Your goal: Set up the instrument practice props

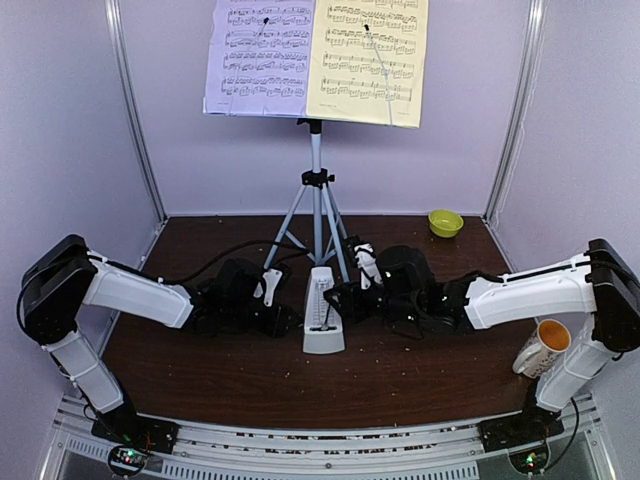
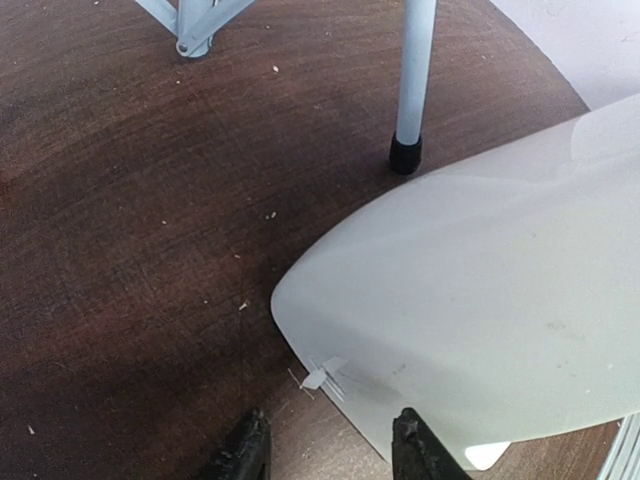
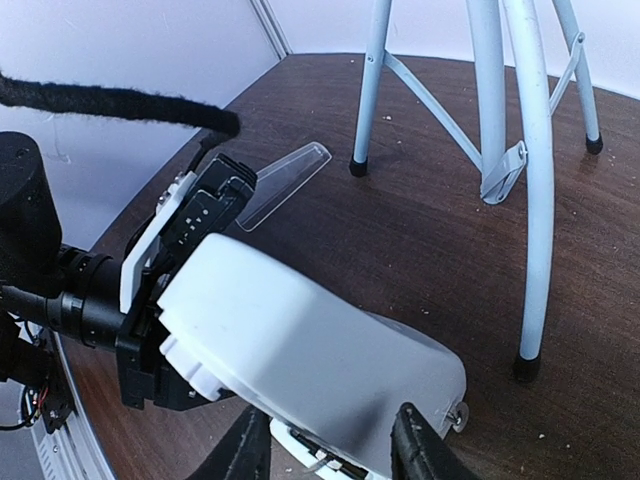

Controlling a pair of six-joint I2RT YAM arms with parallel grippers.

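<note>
The light grey metronome [image 1: 323, 320] stands on the brown table just in front of the silver tripod [image 1: 316, 200]. A lilac page [image 1: 258, 55] and a pale yellow page [image 1: 368, 60] cover the stand's desk at the top. My right gripper [image 1: 345, 300] reaches in from the right, and its fingers [image 3: 415, 440] stand apart at the front of the metronome [image 3: 310, 350]. My left gripper [image 1: 290, 315] sits at the metronome's left side. Its jaws stand apart [image 2: 332, 455] with a corner of the metronome [image 2: 480, 300] between them, and bare table shows beside the left finger [image 2: 245, 455].
A mug with an orange inside [image 1: 543, 347] stands by the right arm's base. A small green bowl [image 1: 445, 222] sits at the back right corner. Tripod legs [image 3: 535, 200] spread just behind both grippers. Pale walls close in the table on three sides.
</note>
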